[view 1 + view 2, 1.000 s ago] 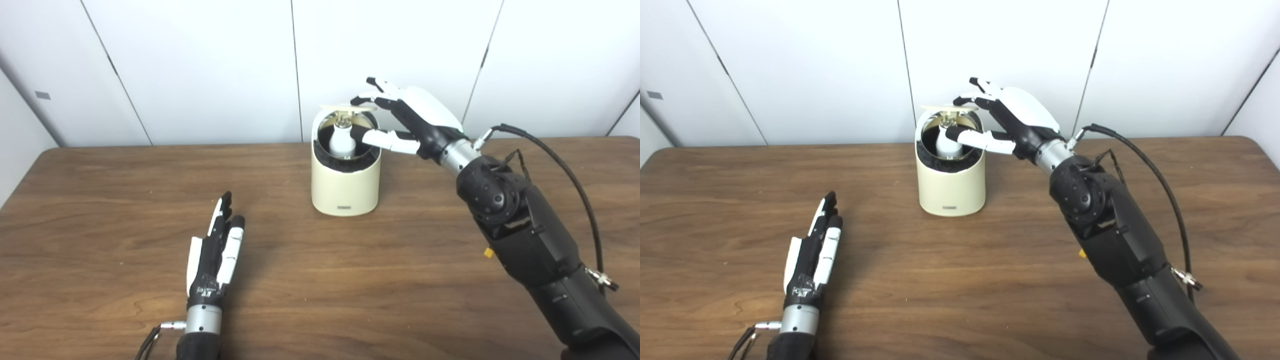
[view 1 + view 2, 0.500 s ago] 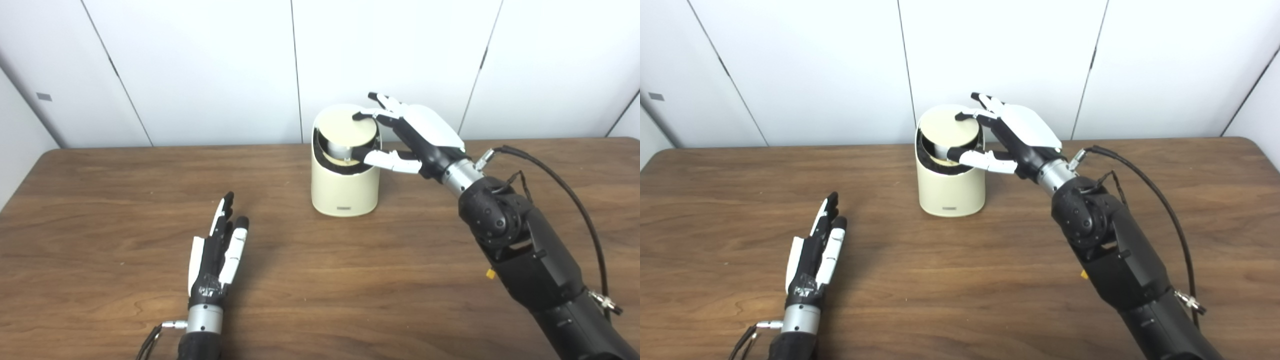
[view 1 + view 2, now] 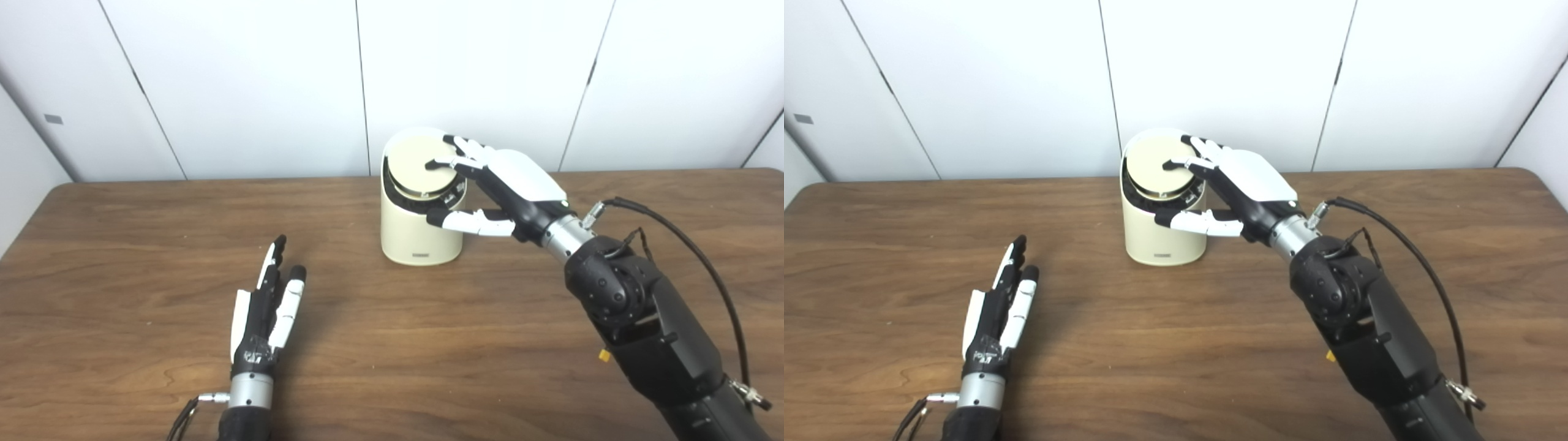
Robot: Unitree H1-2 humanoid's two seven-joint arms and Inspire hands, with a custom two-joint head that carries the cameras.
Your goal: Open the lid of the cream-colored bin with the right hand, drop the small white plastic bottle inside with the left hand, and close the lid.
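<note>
The cream-colored bin (image 3: 419, 236) stands upright at the table's far middle. Its round lid (image 3: 416, 168) lies down over the opening, with a thin dark gap left at the front rim. My right hand (image 3: 496, 187) rests over the bin's right side, fingers (image 3: 456, 160) spread on the lid and thumb against the bin's wall. It holds nothing. The small white bottle is hidden under the lid. My left hand (image 3: 266, 309) is held above the wood at the near left, fingers straight, with nothing in it.
The brown wooden table (image 3: 122, 245) runs from edge to edge. White wall panels (image 3: 245, 79) stand close behind the bin. A black cable (image 3: 692, 245) loops off my right forearm.
My right hand came down with the lid, swinging it from upright to nearly flat over the opening. The white bottle, seen inside a second ago, is now covered. The left hand stayed still.
</note>
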